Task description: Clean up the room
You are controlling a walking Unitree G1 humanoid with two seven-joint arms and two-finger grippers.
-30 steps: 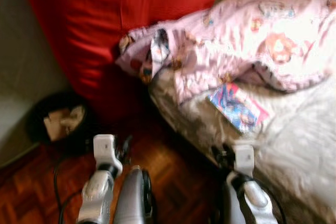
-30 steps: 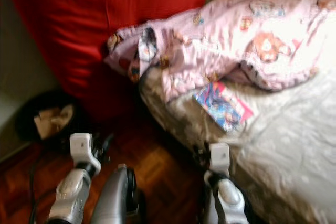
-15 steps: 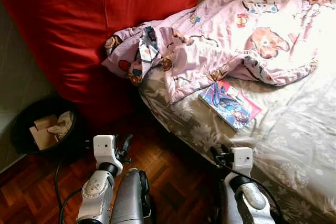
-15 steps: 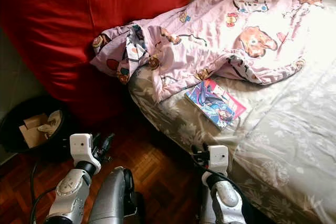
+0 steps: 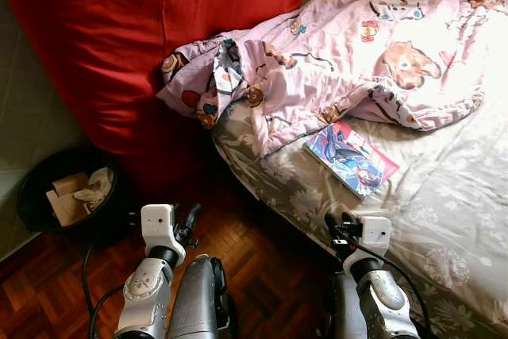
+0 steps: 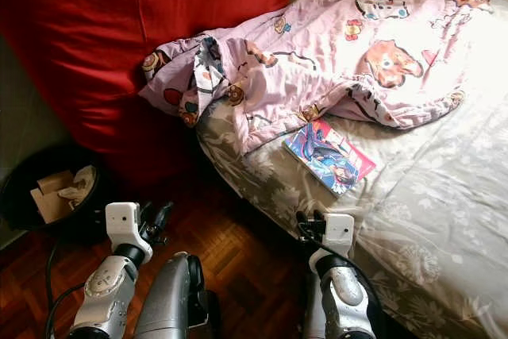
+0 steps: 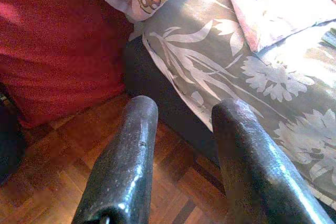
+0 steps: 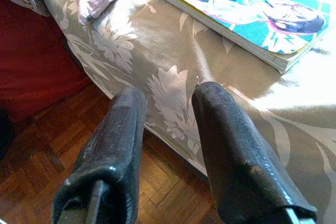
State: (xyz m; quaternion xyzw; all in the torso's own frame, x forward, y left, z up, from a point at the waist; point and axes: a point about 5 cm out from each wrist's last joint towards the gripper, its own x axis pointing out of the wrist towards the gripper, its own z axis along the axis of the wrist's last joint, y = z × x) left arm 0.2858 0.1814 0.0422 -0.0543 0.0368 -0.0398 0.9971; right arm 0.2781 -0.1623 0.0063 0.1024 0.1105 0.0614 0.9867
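Observation:
A colourful comic book (image 5: pixel 351 158) lies flat on the bed's grey floral sheet (image 5: pixel 444 220), just below a crumpled pink cartoon-print blanket (image 5: pixel 357 53). My right gripper (image 8: pixel 168 95) is open and empty, low at the bed's near edge, with the comic book (image 8: pixel 247 9) a short way beyond its fingertips. My left gripper (image 7: pixel 186 111) is also open and empty. It hovers over the wooden floor and points at the bed's corner and the red cushion (image 7: pixel 52 51). In the head view both grippers sit at the bottom, the left (image 5: pixel 189 218) and the right (image 5: pixel 337 226).
A big red cushion (image 5: pixel 159 37) leans against the wall left of the bed. A black bin (image 5: pixel 67 196) holding cardboard and crumpled paper stands on the parquet floor (image 5: pixel 262 267) at the left. A black cable hangs from the left arm.
The blurred picture has sharpened as the camera settled. My right gripper has edged slightly toward the bed. The book, blanket and bin lie where they were.

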